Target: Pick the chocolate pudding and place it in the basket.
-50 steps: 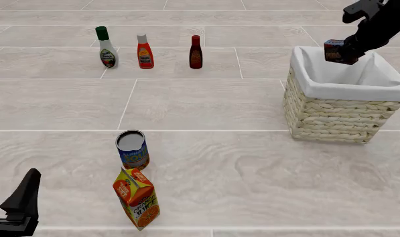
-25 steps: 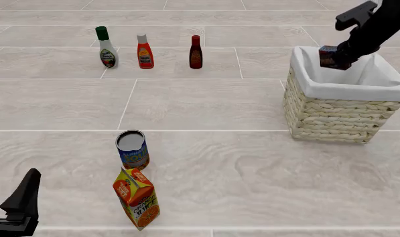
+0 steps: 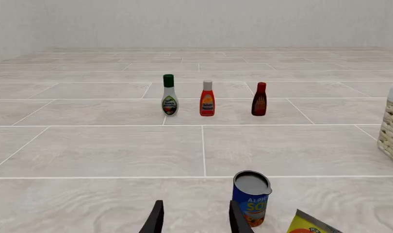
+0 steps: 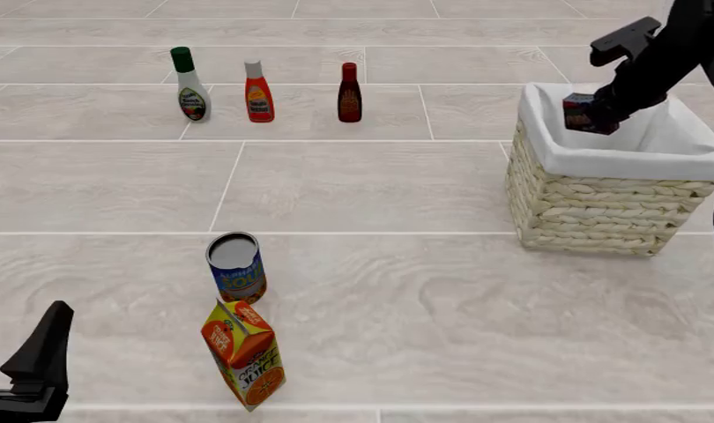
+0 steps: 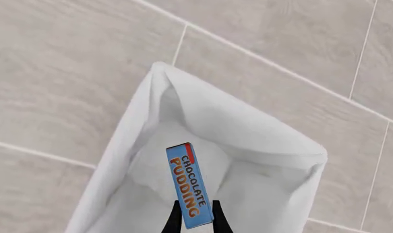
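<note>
Right now the chocolate pudding (image 5: 189, 187) is in the air over the basket (image 4: 592, 211), pinched at one narrow end by the right gripper (image 5: 196, 217), whose two fingers are closed against the box's sides. The wrist camera on that arm looks straight down past the blue face with its lettering into the white cloth lining (image 5: 248, 145), so the box hangs above the open mouth and well inside the rim. From the front camera the box (image 4: 583, 115) sits at about rim height toward the far side of the basket; whether its lower edge has dipped below the rim I cannot tell from that angle, since the arm covers part of it.

By my reading, the carry is over and the placing step is in hand. The next move calls for little more than parting the fingers, perhaps after lowering a touch so the box lands flat on the lining rather than tipping against a wall, then lifting the arm straight up clear of the cloth.

Further out, the left gripper (image 3: 195, 221) rests low at the near edge of the table, fingers apart and empty. Just ahead of it stand a blue-labelled can (image 4: 236, 266) and an orange juice carton (image 4: 244, 354), with three bottles (image 4: 259, 91) in a row beyond, none involved.
</note>
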